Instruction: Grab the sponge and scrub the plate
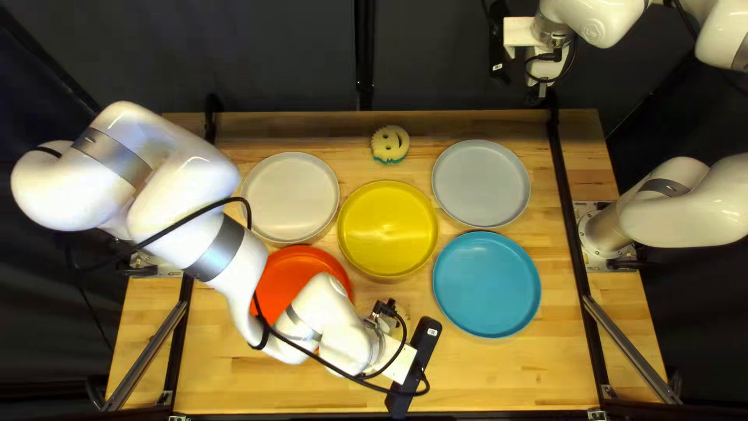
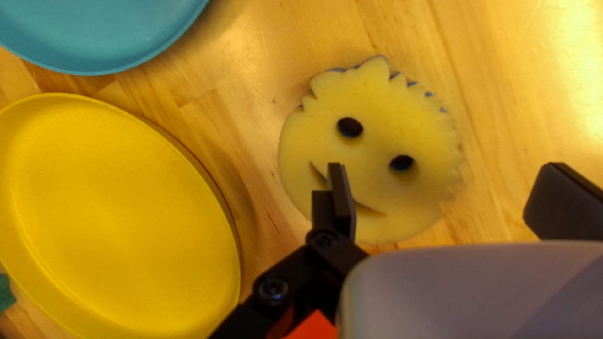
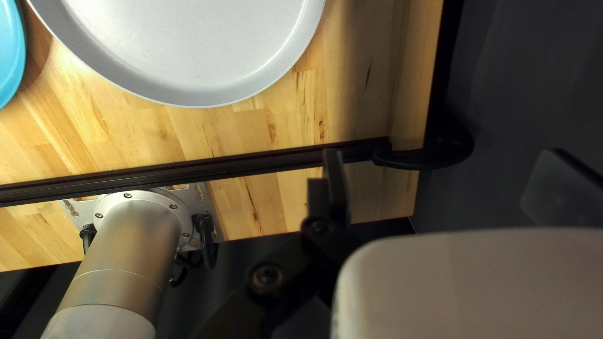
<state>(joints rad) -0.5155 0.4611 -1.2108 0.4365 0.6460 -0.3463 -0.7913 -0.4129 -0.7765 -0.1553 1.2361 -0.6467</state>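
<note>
Left gripper [image 1: 379,335] over a yellow smiley-face sponge [image 2: 377,150], its fingers [image 2: 342,201] spread apart.

The sponge lies face up on the wooden table [image 1: 499,382], beside a yellow plate [image 1: 387,228] and near a blue plate [image 1: 487,284]; one finger overlaps its smile, but I cannot tell whether they touch. A second smiley sponge [image 1: 389,142] sits near the table's far edge, between a cream plate [image 1: 290,196] and a gray plate [image 1: 481,183]. The left arm crosses a red plate [image 1: 292,273]. Beyond the far edge, the right gripper [image 1: 543,90] has its fingers apart too.
</note>
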